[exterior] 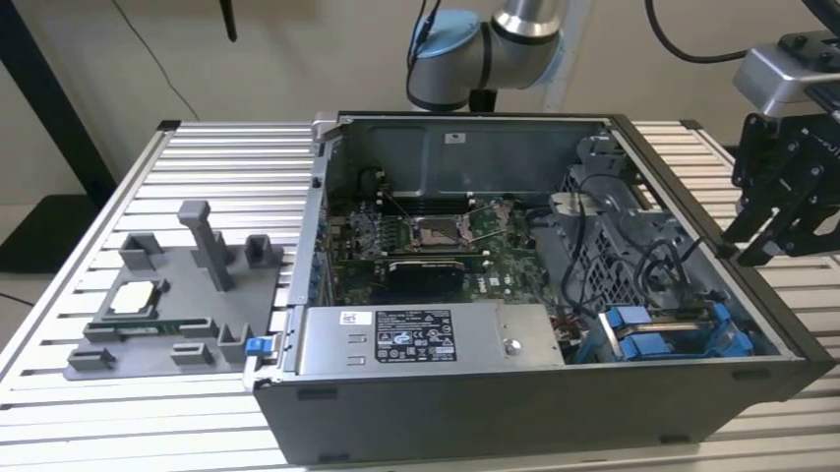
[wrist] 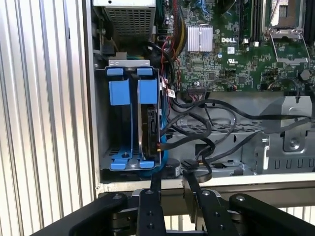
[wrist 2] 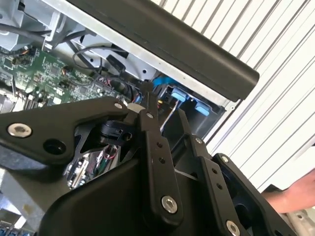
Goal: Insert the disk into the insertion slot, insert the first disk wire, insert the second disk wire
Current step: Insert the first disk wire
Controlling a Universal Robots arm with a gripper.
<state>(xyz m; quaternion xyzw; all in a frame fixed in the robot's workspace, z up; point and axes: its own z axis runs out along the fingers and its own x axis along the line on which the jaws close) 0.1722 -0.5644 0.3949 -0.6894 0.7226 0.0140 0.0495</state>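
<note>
The disk stands on edge in the insertion slot, a grey bay with blue rails, at the near right corner of the open computer case. Black wires loop beside the disk's edge; whether any is plugged in I cannot tell. My gripper hovers outside the case wall, just off the bay. Its fingers are a little apart and nothing is between them. In the exterior view the gripper hangs just outside the case's right rim.
Inside the case are a motherboard and a grey labelled power-supply box. A grey fixture with small parts stands on the slatted table at the exterior view's left. A person's hand rests on the table beside the gripper.
</note>
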